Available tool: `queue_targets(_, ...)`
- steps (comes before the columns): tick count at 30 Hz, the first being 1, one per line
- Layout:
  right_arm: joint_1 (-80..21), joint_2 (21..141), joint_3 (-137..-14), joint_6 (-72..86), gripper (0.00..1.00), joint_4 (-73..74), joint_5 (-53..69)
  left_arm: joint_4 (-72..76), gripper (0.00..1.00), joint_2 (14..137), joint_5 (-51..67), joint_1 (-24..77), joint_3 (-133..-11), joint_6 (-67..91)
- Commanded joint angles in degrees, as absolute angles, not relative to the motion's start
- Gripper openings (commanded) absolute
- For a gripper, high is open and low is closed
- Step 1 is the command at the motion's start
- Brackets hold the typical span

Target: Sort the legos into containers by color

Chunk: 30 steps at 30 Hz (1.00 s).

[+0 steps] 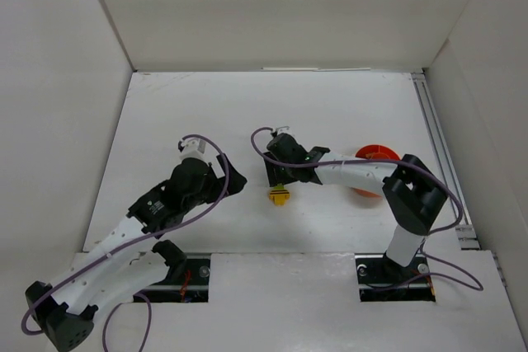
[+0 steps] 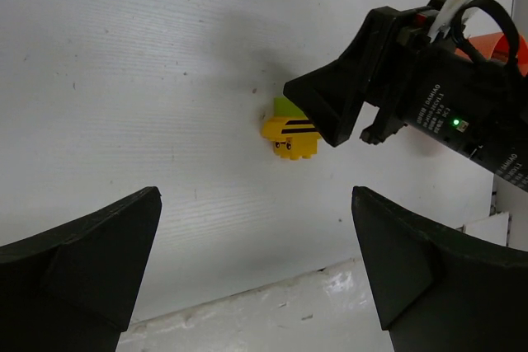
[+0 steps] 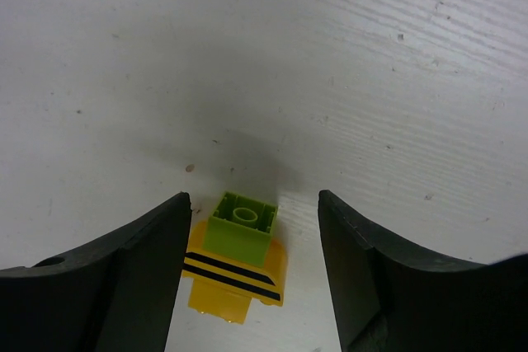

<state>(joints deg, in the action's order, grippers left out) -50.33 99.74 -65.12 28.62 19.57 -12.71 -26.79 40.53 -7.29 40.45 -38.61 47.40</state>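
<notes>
r claw (image 3: 252,197) wide astride yellow/lime lego (image 3: 238,253)

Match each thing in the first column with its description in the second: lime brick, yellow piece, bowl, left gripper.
Column A
1. lime brick
2. yellow piece
3. bowl
4. left gripper

Column B
a. open, nothing between its fingers
b. marked with black stripes
c. partly hidden behind the right arm
d. shows a single round stud on top

Pairs: 1-d, 2-b, 3-c, 4-a
</notes>
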Motion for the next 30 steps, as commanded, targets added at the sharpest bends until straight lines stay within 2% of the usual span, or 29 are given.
queue_targets(1, -51.0, 100.5, -68.4, 31.6, 0.68, 20.7, -13.4, -27.3, 1.0, 38.9, -6.1, 40.3, -38.1, 48.5)
queue_targets(11, -52.0, 104.2, -69.5, 31.6, 0.58, 22.7, -11.4, -27.3, 1.0, 36.7, -6.6, 40.3, -38.1, 48.5)
queue_targets(13, -52.0, 104.2, -69.5, 31.6, 0.48, 22.7, -11.4, -27.3, 1.0, 36.7, -6.6, 40.3, -38.1, 48.5)
queue_targets(20, -52.0, 100.4, -69.5, 31.6, 0.25, 21.5, -13.7, -27.3, 1.0, 36.7, -6.6, 40.3, -38.1, 48.5)
queue_targets(24, -50.8, 95.2, -68.0, 30.5, 0.22, 18.2, -12.5, -23.9, 1.0, 36.1, -2.8, 40.3, -37.5, 46.2)
queue_targets(28, -45.2, 85.5, -61.7, 32.6, 0.22, 5.1, -1.6, -15.1, 1.0, 35.5, 4.3, 40.3, -34.3, 44.8)
queue_targets(30, -43.1, 82.8, -60.1, 35.8, 0.22, 3.4, 1.0, -11.4, 1.0, 35.5, 5.2, 40.3, -33.8, 45.3)
